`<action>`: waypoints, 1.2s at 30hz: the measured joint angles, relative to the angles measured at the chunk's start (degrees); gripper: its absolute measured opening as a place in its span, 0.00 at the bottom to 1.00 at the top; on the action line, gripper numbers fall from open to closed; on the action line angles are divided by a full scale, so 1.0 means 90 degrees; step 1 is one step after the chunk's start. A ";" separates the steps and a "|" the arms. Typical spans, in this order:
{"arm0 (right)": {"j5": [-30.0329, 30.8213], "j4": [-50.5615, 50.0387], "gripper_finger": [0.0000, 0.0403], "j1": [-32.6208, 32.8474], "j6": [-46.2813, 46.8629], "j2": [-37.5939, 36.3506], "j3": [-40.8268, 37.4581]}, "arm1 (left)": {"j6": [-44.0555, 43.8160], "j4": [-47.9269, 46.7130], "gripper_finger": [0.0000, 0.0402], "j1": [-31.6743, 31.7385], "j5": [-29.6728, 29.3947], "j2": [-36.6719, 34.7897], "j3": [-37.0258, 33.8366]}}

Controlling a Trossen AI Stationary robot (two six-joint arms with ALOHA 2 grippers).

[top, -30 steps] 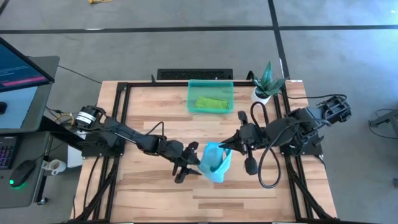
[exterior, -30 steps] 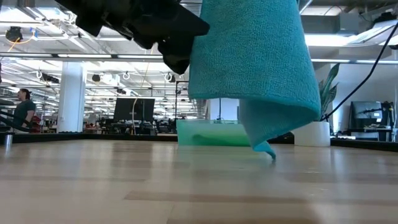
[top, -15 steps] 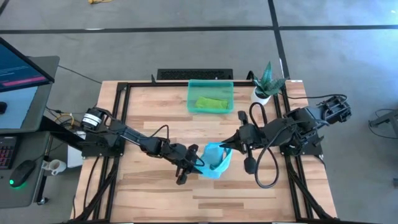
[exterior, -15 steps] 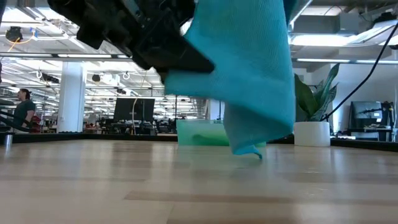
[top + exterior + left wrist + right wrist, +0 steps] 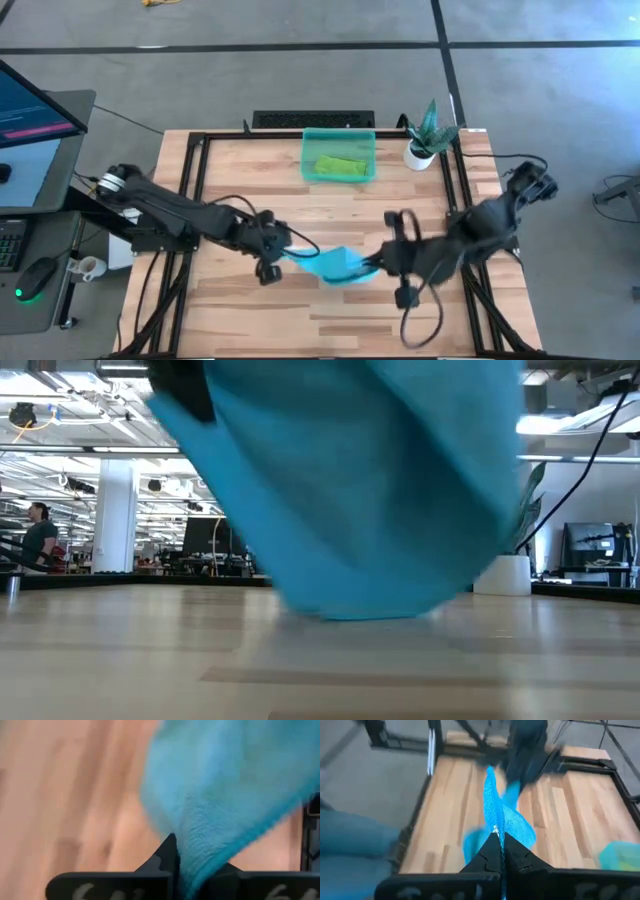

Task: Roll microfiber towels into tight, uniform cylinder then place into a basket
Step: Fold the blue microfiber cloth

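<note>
The turquoise towel (image 5: 335,265) stretches between my two grippers over the middle of the table's near half. My left gripper (image 5: 284,255) is shut on its left end and my right gripper (image 5: 374,266) on its right end. In the low view the towel (image 5: 360,490) hangs as a broad sheet, its lower edge close over the wood. The lime green towel (image 5: 340,165) lies rolled inside the teal basket (image 5: 309,156) at the table's far edge. My left gripper pinches a bunched part of the towel's left end (image 5: 186,851) between its two fingers, pointing steeply down from the table's left. The cloth spreads away from the fingers toward the other arm. My right gripper pinches a thin edge of the towel's right end (image 5: 494,827) between its two fingers, coming from the table's right. The cloth runs away from the fingers toward the left gripper, twisted on edge.
A white pot with a green plant (image 5: 424,140) stands at the far right corner beside the basket. Black frame rails (image 5: 196,170) run along the table's sides. Bare wood (image 5: 250,310) lies along the near edge.
My left gripper has shut on the hanging towel and drawn back toward the table's left. My right gripper has gone toward the near edge and down. The towel, first hanging from the right gripper alone, is now spread out between both.
</note>
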 joint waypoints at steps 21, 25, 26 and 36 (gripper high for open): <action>0.6361 -0.0786 0.03 0.1518 0.2884 0.2158 -0.0006 | -0.3458 -0.4772 0.00 -0.1464 -0.1014 0.0226 0.3156; 0.6367 -0.2594 0.03 0.1361 0.4383 0.2364 -0.0008 | -0.3487 -0.5019 0.00 -0.1648 -0.0998 0.0434 0.3000; 0.6399 -0.3156 0.03 0.1283 0.4866 0.2364 -0.0010 | -0.3410 -0.5078 0.00 -0.1644 -0.1047 0.0459 0.2984; 0.6157 -0.3212 0.03 0.0378 0.4485 0.2097 -0.0314 | -0.2065 -0.5061 0.00 -0.0554 -0.1594 0.0559 0.2990</action>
